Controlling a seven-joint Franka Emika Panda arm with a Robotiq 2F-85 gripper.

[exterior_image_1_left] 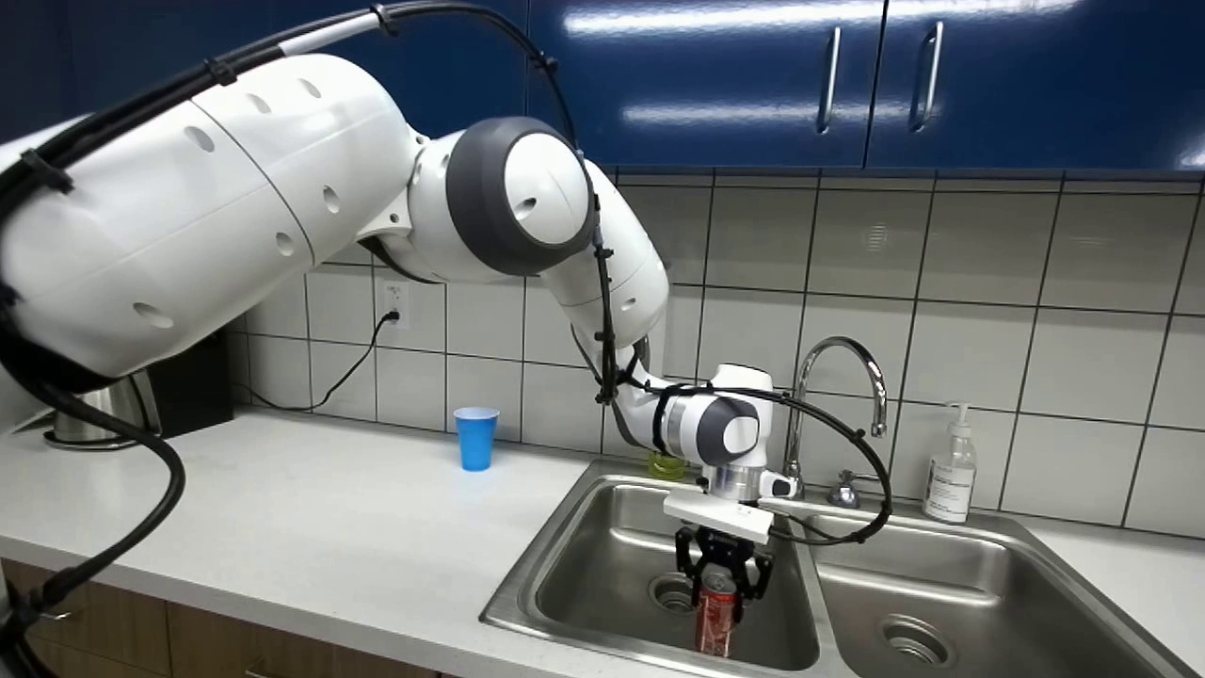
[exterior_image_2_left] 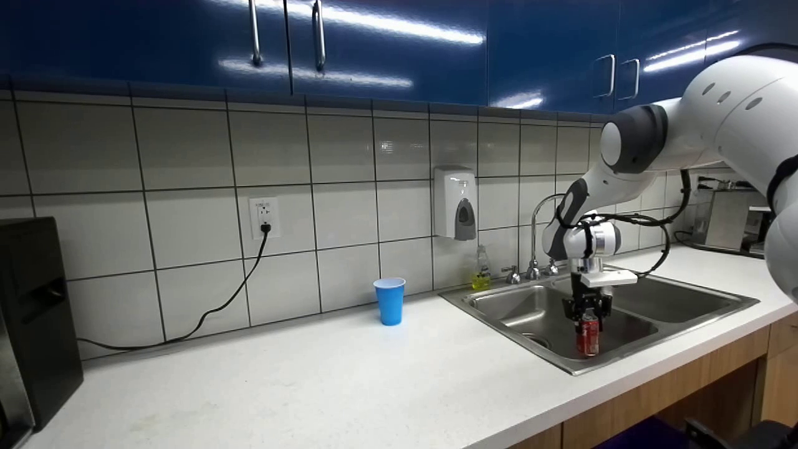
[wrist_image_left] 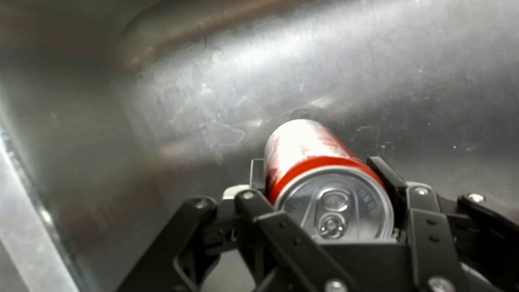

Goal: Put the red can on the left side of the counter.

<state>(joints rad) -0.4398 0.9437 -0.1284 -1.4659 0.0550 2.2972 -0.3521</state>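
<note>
The red can [exterior_image_1_left: 714, 629] stands roughly upright inside a basin of the steel sink, close to its front wall. It also shows in an exterior view [exterior_image_2_left: 587, 343]. In the wrist view the can [wrist_image_left: 306, 142] shows its silvery top with the pull tab towards the camera. My gripper [exterior_image_1_left: 717, 607] points down over the can, also in an exterior view [exterior_image_2_left: 589, 325]. In the wrist view the gripper's fingers [wrist_image_left: 320, 174] lie against both sides of the can, shut on it. I cannot tell whether the can touches the basin floor. The off-white counter [exterior_image_1_left: 329, 527] [exterior_image_2_left: 312, 386] extends beside the sink.
A blue cup [exterior_image_1_left: 476, 440] [exterior_image_2_left: 390, 302] stands on the counter near the tiled wall. The sink rim [exterior_image_1_left: 513, 598] and basin walls surround the can. The faucet [exterior_image_1_left: 880, 395] and a soap bottle [exterior_image_1_left: 953, 476] stand behind the sink. A black appliance [exterior_image_2_left: 37, 324] stands at the counter's far end.
</note>
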